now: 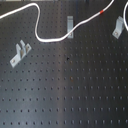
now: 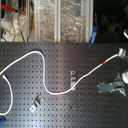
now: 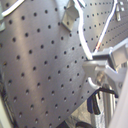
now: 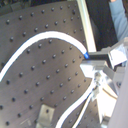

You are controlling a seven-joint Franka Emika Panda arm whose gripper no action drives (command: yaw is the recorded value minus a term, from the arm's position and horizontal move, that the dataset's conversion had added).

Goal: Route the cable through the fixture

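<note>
The white cable (image 1: 50, 39) lies on the black perforated board. It runs from the first exterior view's upper left, loops down, passes the middle grey bracket (image 1: 70, 22) and rises to its red band (image 1: 102, 10). In the second exterior view the cable (image 2: 47, 87) and red band (image 2: 103, 62) also show. My gripper (image 2: 107, 86) hovers at the second exterior view's right, holding the cable. In the first wrist view the gripper (image 3: 98, 61) looks closed on the cable (image 3: 87, 46). The first exterior view does not show the gripper.
A left bracket (image 1: 20, 52) and a right bracket (image 1: 118, 25) stand on the board (image 1: 75, 90). Foil-covered panels (image 2: 60, 20) and clutter lie behind the board in the second exterior view. A bracket (image 4: 45, 116) shows in the second wrist view.
</note>
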